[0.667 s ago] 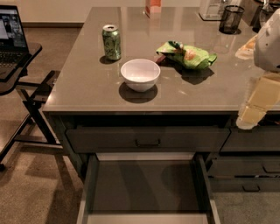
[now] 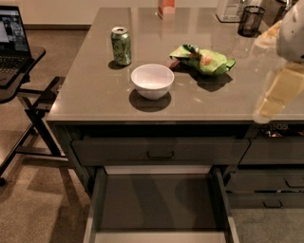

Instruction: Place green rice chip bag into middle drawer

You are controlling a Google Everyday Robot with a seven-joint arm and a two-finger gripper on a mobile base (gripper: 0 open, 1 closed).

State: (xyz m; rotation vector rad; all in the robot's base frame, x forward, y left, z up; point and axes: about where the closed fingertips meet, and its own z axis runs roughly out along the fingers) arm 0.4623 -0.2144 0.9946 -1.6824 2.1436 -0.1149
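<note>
The green rice chip bag [image 2: 204,60] lies crumpled on the grey countertop [image 2: 95,95], right of centre and behind the white bowl. The middle drawer [image 2: 156,204] stands pulled open below the counter front, its flat grey interior bare. My arm shows as a pale white and yellowish blurred shape at the right edge, over the counter's right end. The gripper [image 2: 264,112] is at its lower tip, right of the bag and apart from it.
A green soda can [image 2: 121,45] stands at the counter's left. A white bowl [image 2: 152,80] sits near the front. A black mesh cup [image 2: 250,21] and an orange box [image 2: 166,6] stand at the back. The top drawer [image 2: 159,151] is closed. A laptop stand [image 2: 19,57] is on the left.
The pale arm shape at the right edge has shifted slightly upward. The bag, bowl, can and drawer have not moved.
</note>
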